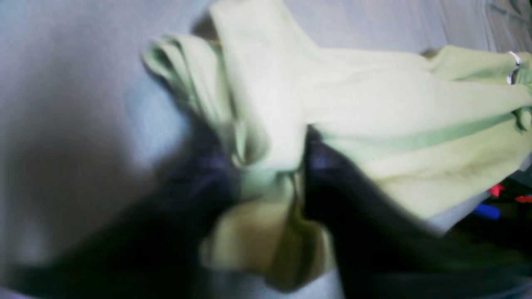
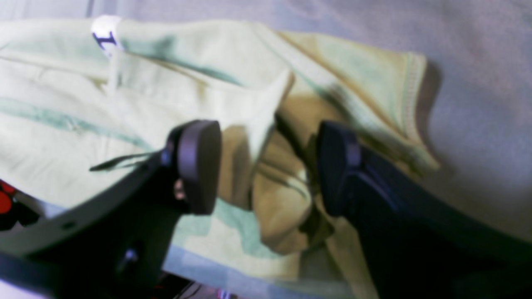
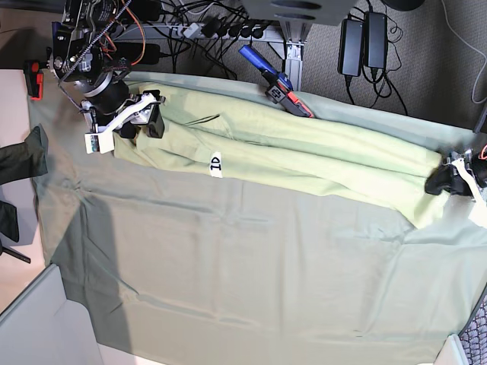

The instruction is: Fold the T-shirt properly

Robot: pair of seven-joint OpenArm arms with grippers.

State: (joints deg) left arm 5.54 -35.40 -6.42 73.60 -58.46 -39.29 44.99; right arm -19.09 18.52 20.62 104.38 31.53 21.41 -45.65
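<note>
The pale yellow-green T-shirt [image 3: 304, 160] lies stretched in a long band across the back of the grey-green table cloth [image 3: 228, 266]. A white neck label [image 3: 215, 162] shows on it. My right gripper [image 3: 144, 122] is at the shirt's left end. In the right wrist view [image 2: 268, 166] its jaws stand apart with a loose fold of shirt [image 2: 83, 124] between them. My left gripper [image 3: 445, 181] is at the shirt's right end. In the blurred left wrist view [image 1: 270, 174] its dark fingers pinch bunched shirt cloth [image 1: 374, 108].
A blue and red tool [image 3: 278, 82] lies at the table's back edge behind the shirt. Cables and power bricks [image 3: 354, 38] sit behind the table. A red object [image 3: 33, 80] and dark cloth [image 3: 19, 156] are off the left edge.
</note>
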